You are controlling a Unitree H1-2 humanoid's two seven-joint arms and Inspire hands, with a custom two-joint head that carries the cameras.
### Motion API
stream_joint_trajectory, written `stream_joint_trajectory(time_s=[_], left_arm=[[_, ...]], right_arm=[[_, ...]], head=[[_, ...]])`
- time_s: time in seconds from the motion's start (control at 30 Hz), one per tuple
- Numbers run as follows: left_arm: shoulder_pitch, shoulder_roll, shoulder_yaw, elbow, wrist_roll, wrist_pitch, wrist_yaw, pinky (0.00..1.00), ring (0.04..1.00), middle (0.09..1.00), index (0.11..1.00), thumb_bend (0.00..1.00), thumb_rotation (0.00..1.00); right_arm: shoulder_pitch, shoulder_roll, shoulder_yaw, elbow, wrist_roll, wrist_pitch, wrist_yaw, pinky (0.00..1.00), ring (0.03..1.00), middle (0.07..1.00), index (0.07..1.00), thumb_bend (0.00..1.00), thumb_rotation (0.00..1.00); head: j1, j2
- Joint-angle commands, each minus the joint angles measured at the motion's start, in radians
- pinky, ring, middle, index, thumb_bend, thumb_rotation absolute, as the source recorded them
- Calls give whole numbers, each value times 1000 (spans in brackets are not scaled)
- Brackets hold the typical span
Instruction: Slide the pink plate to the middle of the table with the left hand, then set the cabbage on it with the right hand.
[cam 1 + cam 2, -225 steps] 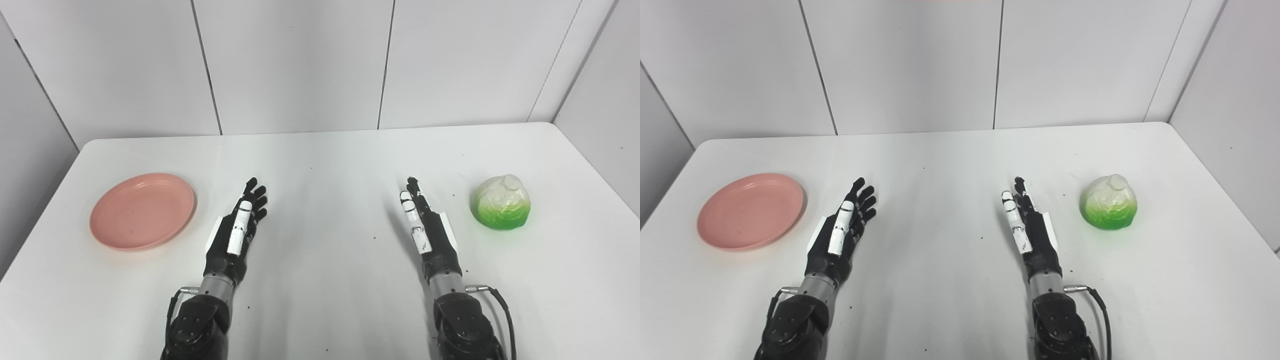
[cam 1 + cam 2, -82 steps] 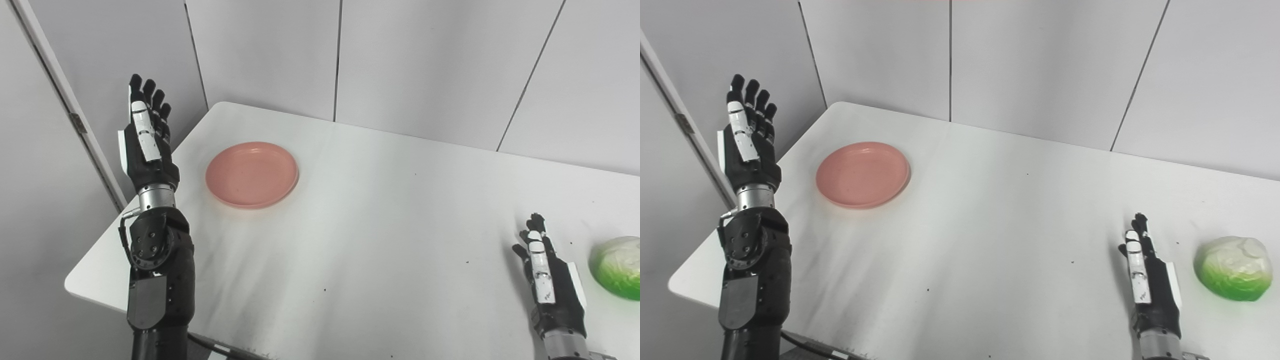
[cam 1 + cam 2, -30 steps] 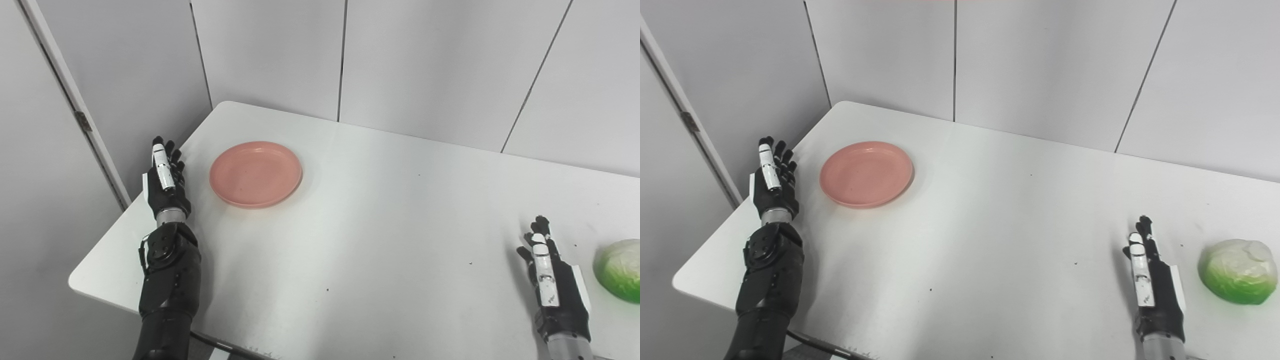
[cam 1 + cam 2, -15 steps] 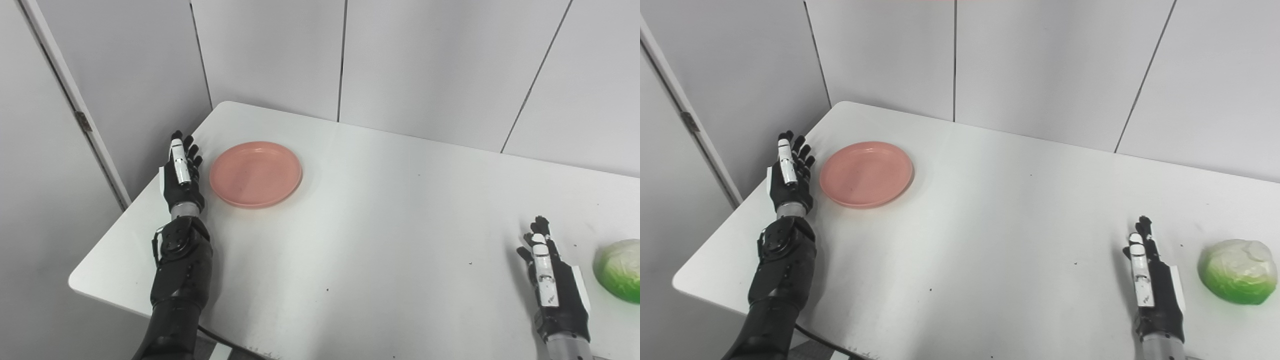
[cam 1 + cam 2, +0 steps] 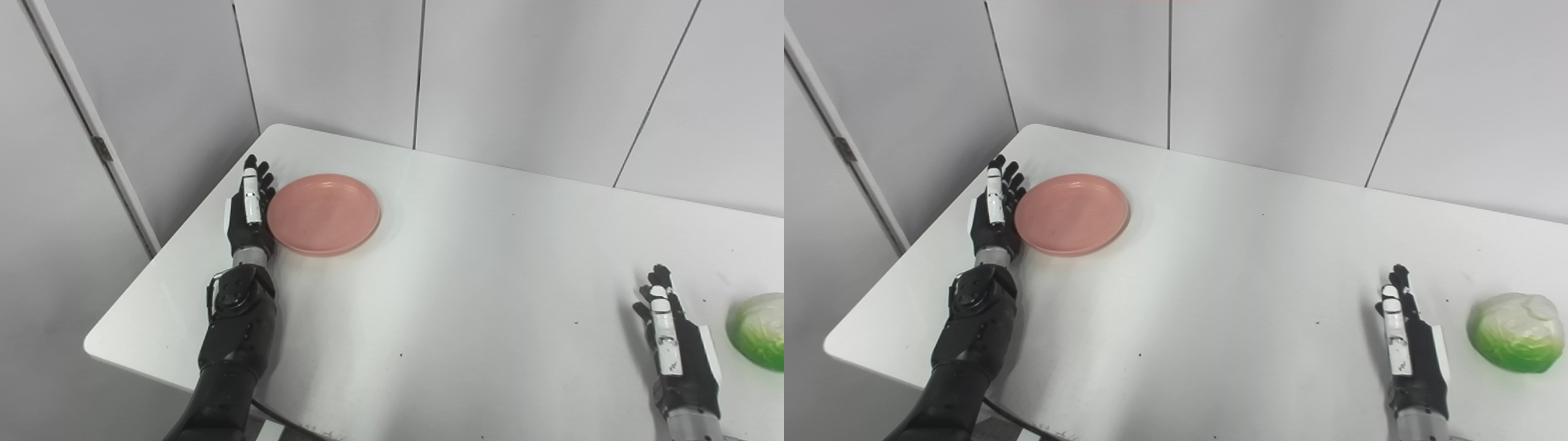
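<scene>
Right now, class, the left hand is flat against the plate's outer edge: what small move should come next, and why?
Probably push on sideways toward the table's middle. The left hand stands open against the pink plate, which sits near the table's left end; the cabbage waits beside the open right hand.

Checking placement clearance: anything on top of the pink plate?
Nothing: the pink plate is bare inside. The left robot hand sits against its left rim, not on it. Underneath is hidden.

arms: black | wrists: silver | left robot hand (image 5: pixel 248 211): black, white-striped
</scene>
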Motion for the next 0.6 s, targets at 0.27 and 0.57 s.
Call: stream_joint_trajectory(time_s=[0.27, 0.57], left_arm=[[-27, -36, -28, -26, -28, 72, -31, 935, 935, 935, 929, 421, 1000], [-7, -94, -109, -127, -5, 141, -84, 922, 921, 932, 922, 426, 1000]], right_arm=[[-26, 4, -2, -22, 3, -9, 0, 998, 961, 978, 976, 163, 1000], [-24, 19, -1, -30, -5, 4, -14, 969, 950, 965, 960, 162, 1000]], head=[[-26, 9], [-69, 22]])
